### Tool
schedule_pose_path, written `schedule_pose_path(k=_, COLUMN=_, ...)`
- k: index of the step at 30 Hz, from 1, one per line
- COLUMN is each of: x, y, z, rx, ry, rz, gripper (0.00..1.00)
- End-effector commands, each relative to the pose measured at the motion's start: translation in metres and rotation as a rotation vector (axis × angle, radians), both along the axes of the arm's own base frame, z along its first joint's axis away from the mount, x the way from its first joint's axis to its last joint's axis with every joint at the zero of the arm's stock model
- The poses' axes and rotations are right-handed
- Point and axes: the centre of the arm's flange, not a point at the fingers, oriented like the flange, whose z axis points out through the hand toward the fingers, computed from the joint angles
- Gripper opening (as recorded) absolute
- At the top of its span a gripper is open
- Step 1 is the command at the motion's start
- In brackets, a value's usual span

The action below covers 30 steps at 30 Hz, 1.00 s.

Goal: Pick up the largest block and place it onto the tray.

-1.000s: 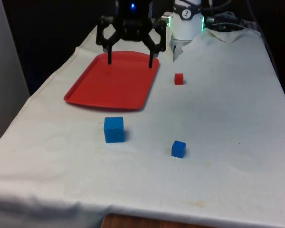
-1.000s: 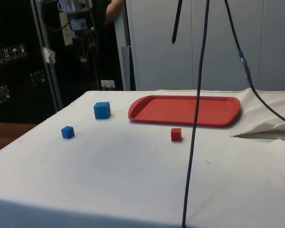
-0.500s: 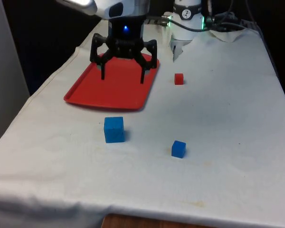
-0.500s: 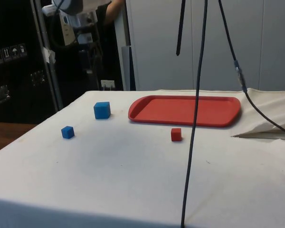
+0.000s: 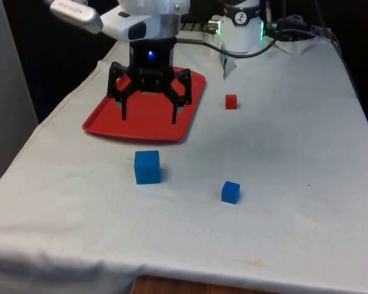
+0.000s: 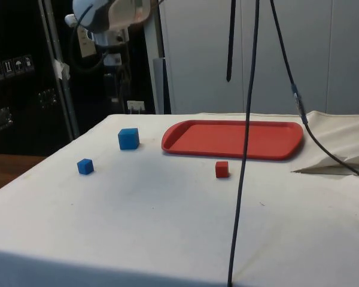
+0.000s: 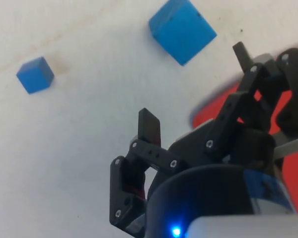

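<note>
The white arm (image 5: 141, 15) reaches out from the table's far end and turns its wrist down, so the hand (image 5: 148, 114) hangs fingers-down high above the big blue block, in front of the red tray (image 5: 110, 119). In the front view the two fingertips stand well apart, one toward that view's left and one toward its right, with open air between them; the hand is spread wide and holds nothing. It touches neither the tray nor any block. In the wrist view the hand (image 7: 193, 89) shows the same wide spread, its black fingers (image 7: 150, 126) bare, with the tray's red edge (image 7: 288, 168) just behind them.

The big blue block (image 5: 147, 166) sits on the table (image 5: 282, 153), on the white cloth, just in front of the tray's near edge and apart from it. It lies about as far from the camera as the hand, and below it. In the side view the big blue block (image 6: 128, 138) stands just beside the tray's end (image 6: 173, 140). In the wrist view it (image 7: 182, 29) lies beyond the fingertips.

The small blue block (image 5: 230, 192) rests nearer the front view's right, well apart from the big one. The small red block (image 5: 231, 101) sits to the tray's right in the front view, near it but not touching.
</note>
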Motion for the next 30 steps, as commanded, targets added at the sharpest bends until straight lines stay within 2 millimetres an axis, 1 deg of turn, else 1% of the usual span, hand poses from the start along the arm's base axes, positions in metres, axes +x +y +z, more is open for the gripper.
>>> schedule_pose_path(k=1, x=0.0, y=0.0, z=0.0, rx=0.0, ry=0.0, rz=0.0, gripper=1.0)
schedule_pose_path(k=3, x=0.003, y=-0.003, z=-0.013, rx=0.009, ry=-0.015, rz=0.009, gripper=1.0)
schedule_pose_path(k=10, x=0.004, y=-0.008, z=-0.035, rx=0.018, ry=-0.024, rz=0.021, gripper=1.0)
schedule_pose_path(k=11, x=0.002, y=-0.008, z=-0.032, rx=0.014, ry=-0.02, rz=0.016, gripper=1.0)
schedule_pose_path(k=12, x=0.004, y=-0.008, z=-0.038, rx=0.019, ry=-0.024, rz=0.023, gripper=1.0)
schedule_pose_path(k=25, x=0.003, y=-0.009, z=-0.067, rx=0.038, ry=-0.029, rz=0.049, gripper=1.0)
schedule_pose_path(k=26, x=0.002, y=-0.008, z=-0.072, rx=0.044, ry=-0.027, rz=0.053, gripper=1.0)
schedule_pose_path(k=29, x=0.002, y=-0.008, z=-0.078, rx=0.051, ry=-0.026, rz=0.058, gripper=1.0)
schedule_pose_path(k=30, x=0.0, y=-0.008, z=-0.075, rx=0.046, ry=-0.02, rz=0.053, gripper=1.0)
